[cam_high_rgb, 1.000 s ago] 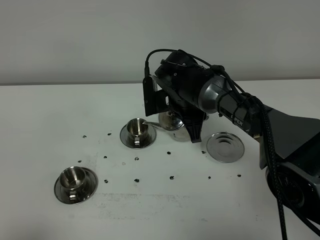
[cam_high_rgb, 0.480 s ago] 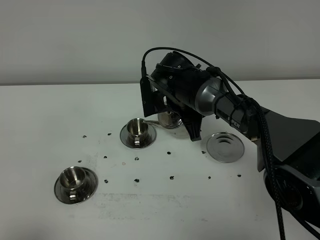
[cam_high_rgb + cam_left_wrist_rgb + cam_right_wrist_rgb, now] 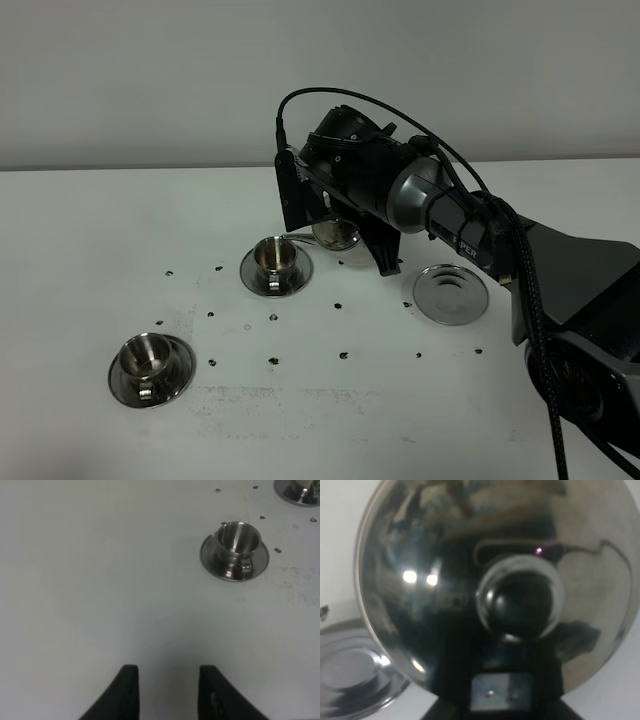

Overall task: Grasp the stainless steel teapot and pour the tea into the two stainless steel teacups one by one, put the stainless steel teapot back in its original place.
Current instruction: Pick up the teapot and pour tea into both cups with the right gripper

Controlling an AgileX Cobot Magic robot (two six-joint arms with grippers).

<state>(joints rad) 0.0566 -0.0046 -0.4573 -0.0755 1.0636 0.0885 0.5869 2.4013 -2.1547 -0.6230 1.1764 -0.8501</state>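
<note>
here, shiny steel teapot (image 3: 420, 580), round knobbed lid (image 3: 520, 600)

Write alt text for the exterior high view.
A black robot gripper holds a shiny bell-shaped steel teapot off the white table, spout toward a small steel cup on its saucer. A second such cup sits nearer the camera; an empty round steel saucer lies to the right.

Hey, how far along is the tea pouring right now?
Done: the teapot is off its saucer, held by the right tool. In hand: it is tipped, spout reaching toward the far cup; no tea is visible. Left: the near cup, which looks empty, then setting the teapot back. The left tool sits open.
</note>
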